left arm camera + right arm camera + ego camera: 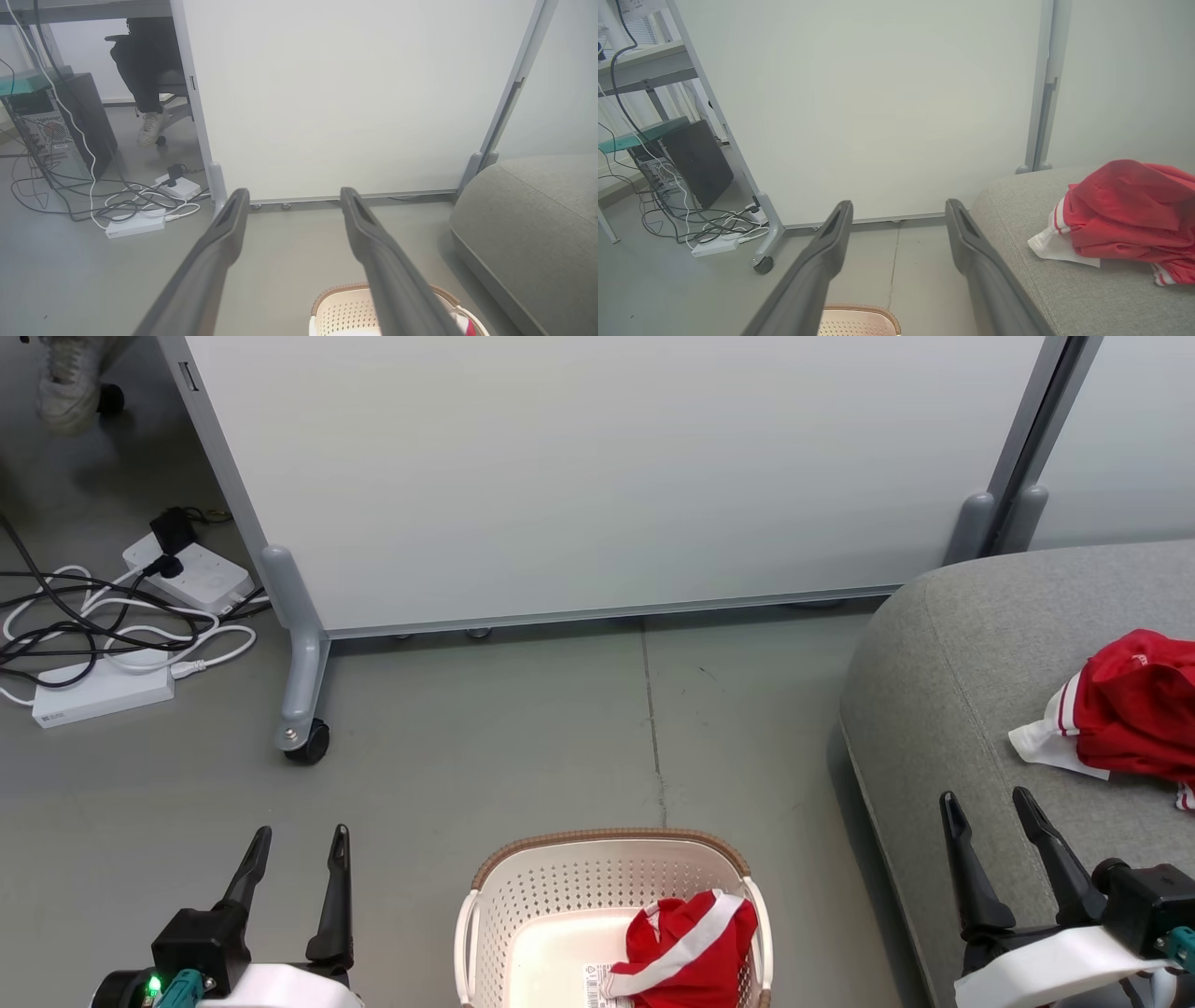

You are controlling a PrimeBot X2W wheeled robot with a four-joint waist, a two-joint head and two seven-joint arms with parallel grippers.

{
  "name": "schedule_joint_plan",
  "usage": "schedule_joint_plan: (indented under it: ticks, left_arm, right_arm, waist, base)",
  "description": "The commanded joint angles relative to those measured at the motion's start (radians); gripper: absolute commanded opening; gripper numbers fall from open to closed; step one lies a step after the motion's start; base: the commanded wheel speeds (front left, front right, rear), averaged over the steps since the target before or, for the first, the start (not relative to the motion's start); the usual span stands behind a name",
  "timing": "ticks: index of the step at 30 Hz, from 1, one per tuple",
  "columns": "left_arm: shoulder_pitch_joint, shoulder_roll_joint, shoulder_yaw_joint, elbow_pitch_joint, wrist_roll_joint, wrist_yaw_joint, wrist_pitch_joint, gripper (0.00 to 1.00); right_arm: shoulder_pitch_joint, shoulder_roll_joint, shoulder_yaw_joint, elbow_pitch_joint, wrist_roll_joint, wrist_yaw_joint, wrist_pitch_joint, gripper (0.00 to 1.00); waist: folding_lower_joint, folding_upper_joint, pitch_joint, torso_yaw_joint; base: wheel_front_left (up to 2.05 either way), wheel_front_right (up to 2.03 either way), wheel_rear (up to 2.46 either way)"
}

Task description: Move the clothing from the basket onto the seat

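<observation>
While cables (93,637) sprawl left, partition (607,476) stands beyond basket (551,896).

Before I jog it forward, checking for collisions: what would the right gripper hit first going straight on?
Likely the white partition panel, low down; only bare floor lies between it and the open right gripper. Depth is uncertain.

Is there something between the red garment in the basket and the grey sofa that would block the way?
Nothing visible does, apart from the right wall of the basket, which the garment lies against and must be lifted over. Beyond it, only a strip of floor separates basket and sofa.
</observation>
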Motion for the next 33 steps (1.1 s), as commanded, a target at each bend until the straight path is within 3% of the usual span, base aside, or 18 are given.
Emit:
schedule_joint_plan:
  ticks: [1,9,16,25,33]
  left_arm:
    - [-0.015,0.003,0.000,0.003,-0.001,-0.001,-0.002,1.00]
    - [-0.032,-0.006,-0.019,0.008,0.012,-0.004,0.000,1.00]
    - [-0.106,-0.033,-0.080,0.036,0.039,-0.044,0.005,1.00]
    - [-0.288,-0.111,-0.195,0.139,0.103,-0.123,0.012,1.00]
    - [-0.498,-0.182,-0.296,0.356,0.172,-0.213,0.038,1.00]
  right_arm:
    - [0.008,-0.005,-0.001,-0.001,0.001,0.002,0.006,1.00]
    - [0.005,-0.005,-0.006,-0.011,-0.009,0.002,0.014,1.00]
    - [-0.019,-0.005,-0.009,-0.038,-0.028,0.002,0.030,1.00]
    - [-0.098,-0.005,-0.008,-0.111,-0.059,0.002,0.051,1.00]
    - [-0.196,-0.004,-0.001,-0.167,-0.055,0.002,0.029,1.00]
  waist:
    - [0.0000,0.0000,0.000,-0.001]
    - [0.0000,0.0000,0.014,-0.004]
    - [0.0000,0.0000,0.067,-0.010]
    - [0.0000,0.0000,0.256,-0.066]
    - [0.0000,0.0000,0.478,-0.162]
  base:
    - [0.00,0.00,0.00]
    - [0.00,0.00,0.00]
    - [0.00,0.00,0.00]
    - [0.00,0.00,0.00]
    - [0.00,0.00,0.00]
